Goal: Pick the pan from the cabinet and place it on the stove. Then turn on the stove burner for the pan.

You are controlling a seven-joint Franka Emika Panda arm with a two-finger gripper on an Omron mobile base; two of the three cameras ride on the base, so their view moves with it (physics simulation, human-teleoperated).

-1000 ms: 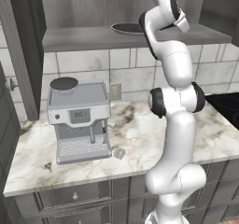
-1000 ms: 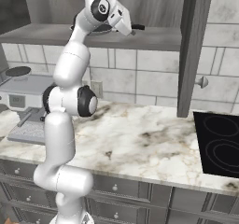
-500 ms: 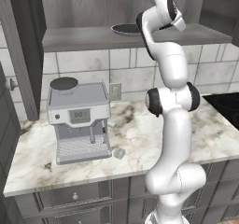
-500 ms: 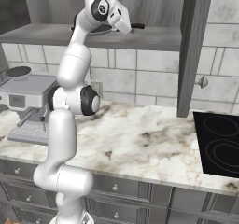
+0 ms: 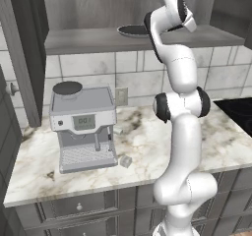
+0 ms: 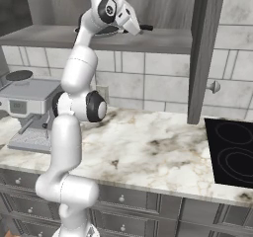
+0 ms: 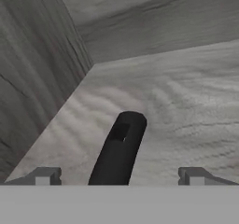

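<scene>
Reaching up into the open cabinet (image 5: 123,38), the arm has shifted only slightly over the last second: the hand has tipped a little further in over the shelf, while the base views themselves hold steady. Judged from this, the approach to the handle is nearly finished and the grasp has not yet been made.

The gripper (image 7: 119,176) stands wide, nothing between its tips; in the hand view the two fingertips (image 7: 44,175) sit well apart on either side of the handle's end, not touching it.

The pan (image 5: 133,31) rests flat on the cabinet shelf, partly hidden behind the arm in the left base view. What shows is a shallow, dark, round rim. Its long black handle points to the right along the shelf; the right base view shows the handle tip jutting past the hand, and the hand view shows it as a rounded black bar with a small slot near the end.

The stove (image 6: 232,152) lies off to the right on the counter, well apart from the pan.
</scene>
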